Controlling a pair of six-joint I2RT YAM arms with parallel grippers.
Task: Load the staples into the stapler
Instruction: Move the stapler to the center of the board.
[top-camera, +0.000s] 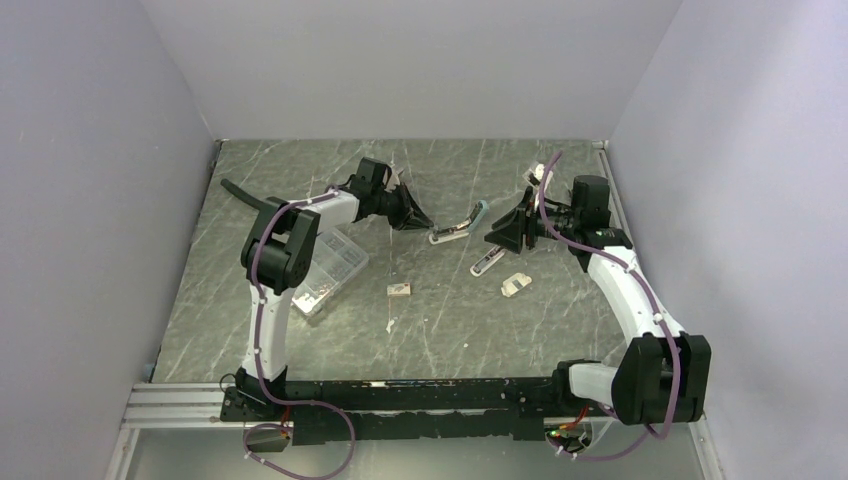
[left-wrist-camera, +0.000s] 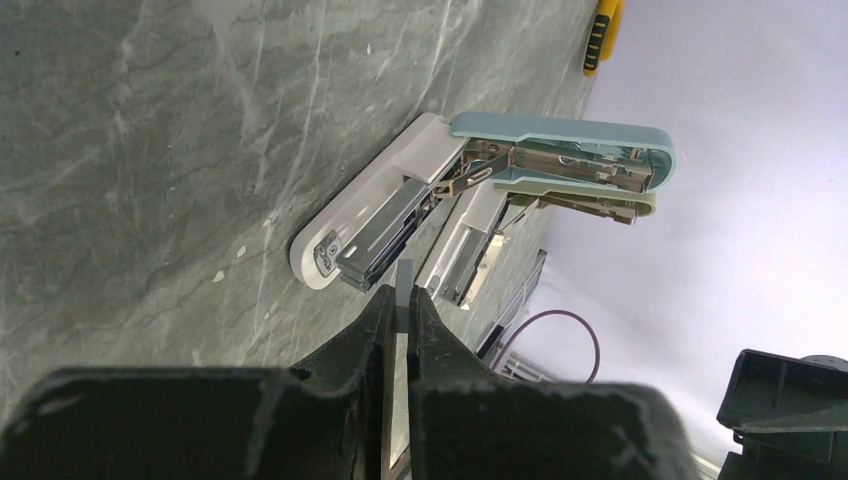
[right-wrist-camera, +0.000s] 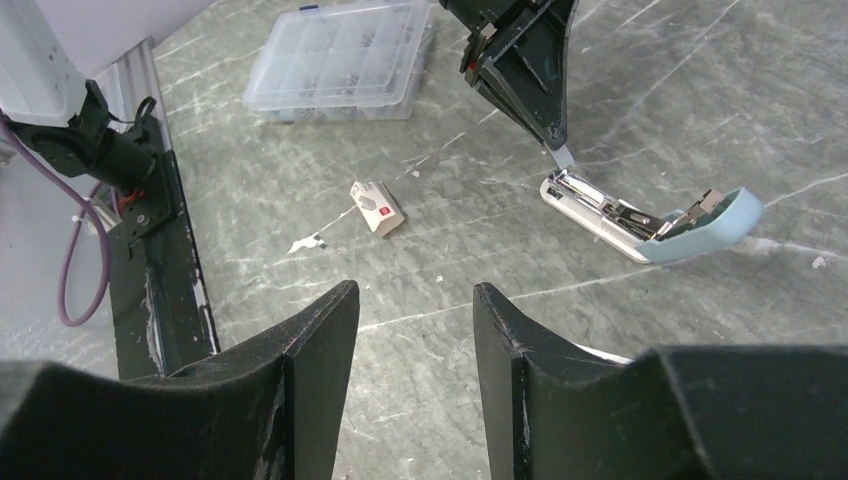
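Left wrist view: staple strip at the mouth of the open stapler

- Left tool: fingers together, clamped on a thin grey strip of staples. The strip pokes out past the fingertips, end-on toward the stapler.
- White stapler with a teal hinged lid lies on the grey marbled tabletop. Its lid is swung up and its metal magazine channel is exposed. The strip tip sits just beside the channel's front end. I cannot tell whether they touch.
- A second stapler with a pale green top lies close behind the first, also open.
- Right tool: fingers apart, nothing between them, hanging above the tabletop well short of the stapler.
- Small white cardboard staple box with a red mark rests on the tabletop, apart from both staplers. A clear plastic compartment case lies beyond it.

Step in hand, as I read it: seating the strip in the channel.

Risks:
- The stapler is not held. A push from the strip could slide or turn it.
- A strip angled off the channel could catch on the rail edge, then pivot in the pinch or snap.
- A knock could drop the raised lid shut onto the strip
- The two open magazines lie side by side, so a small drift could put the strip in the wrong one
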